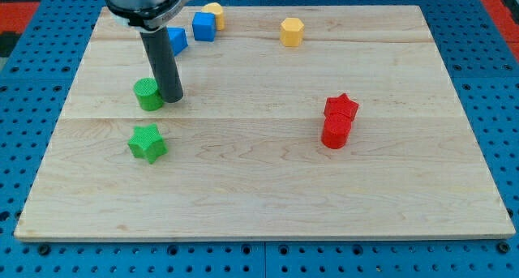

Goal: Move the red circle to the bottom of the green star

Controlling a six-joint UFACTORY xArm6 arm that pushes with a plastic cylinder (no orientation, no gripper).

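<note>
The red circle [335, 133] is a short, squat cylinder in bright red plastic, its round top face catching a little light, its side wall darker. It stands upright on the pale wooden tabletop [268, 189], in the view's right half. Directly behind it, toward the view's top and touching or nearly touching, sits a red star [340, 108] of the same colour, so the two read almost as one lump.

The arm carries no fingers, so there is no spread or pinch to report; it ends in a dark straight rod, and my tip [171, 99] rests on the tabletop in the view's upper left. The red circle lies well apart from my tip, far off toward the view's right and a little toward the view's bottom.

Just beside my tip, on the view's left and apparently touching the rod, is a green cylinder [147, 94]. The green star [147, 143] lies near my tip, toward the view's bottom and slightly left, apart from the green cylinder.

Beyond my tip toward the view's top are two blue blocks: one [177, 40] partly hidden by the rod, its shape unclear, and a blue cube [203, 25], with a yellow block [215, 14] just behind it. A yellow hexagonal block [292, 31] sits alone further to the view's right.

No writing or labels can be read on any block or on the tabletop.
</note>
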